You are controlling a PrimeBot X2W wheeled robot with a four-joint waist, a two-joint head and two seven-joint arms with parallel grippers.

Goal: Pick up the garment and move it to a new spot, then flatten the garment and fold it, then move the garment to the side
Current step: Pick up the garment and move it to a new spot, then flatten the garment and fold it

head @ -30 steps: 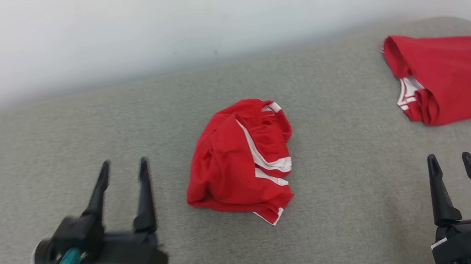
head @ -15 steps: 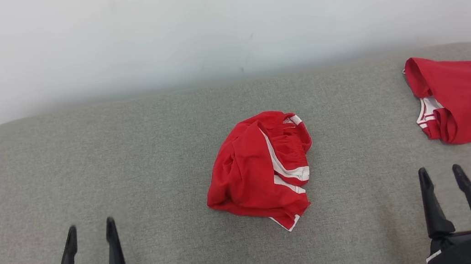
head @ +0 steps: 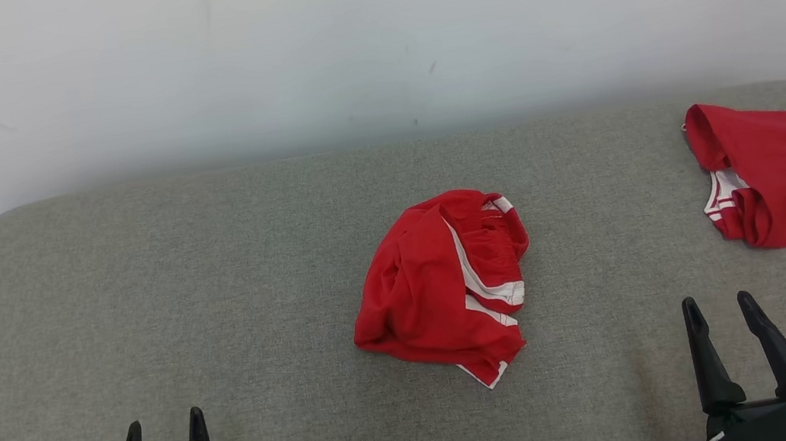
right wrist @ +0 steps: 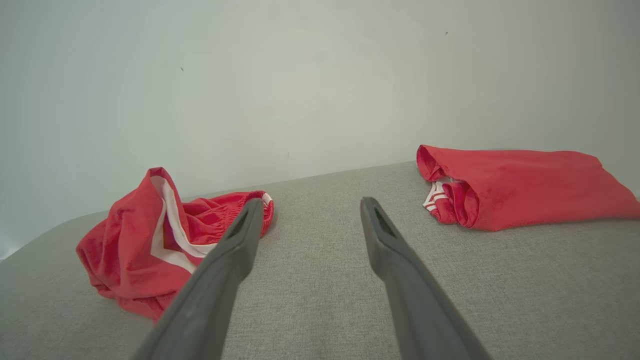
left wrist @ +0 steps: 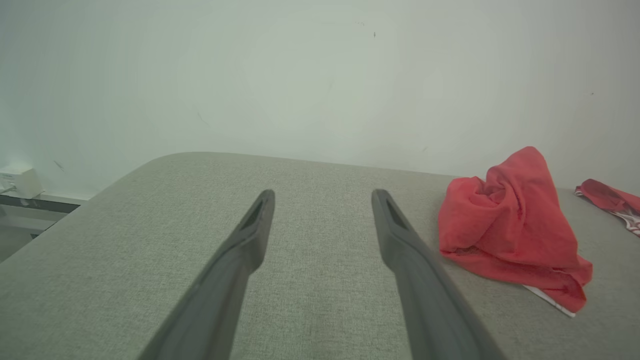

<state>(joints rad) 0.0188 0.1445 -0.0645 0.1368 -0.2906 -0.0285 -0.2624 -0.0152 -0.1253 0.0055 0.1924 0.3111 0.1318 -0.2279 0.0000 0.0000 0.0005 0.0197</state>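
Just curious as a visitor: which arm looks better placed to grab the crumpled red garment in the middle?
Probably the right, narrowly: the right gripper, open, sits a little nearer the crumpled garment than the left gripper, also open.

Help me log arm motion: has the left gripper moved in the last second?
Yes. The left gripper drew back toward the robot and leftward, away from the crumpled garment.

Red garment with white stripes, crumpled into a loose heap, lies at centre of grey padded surface.
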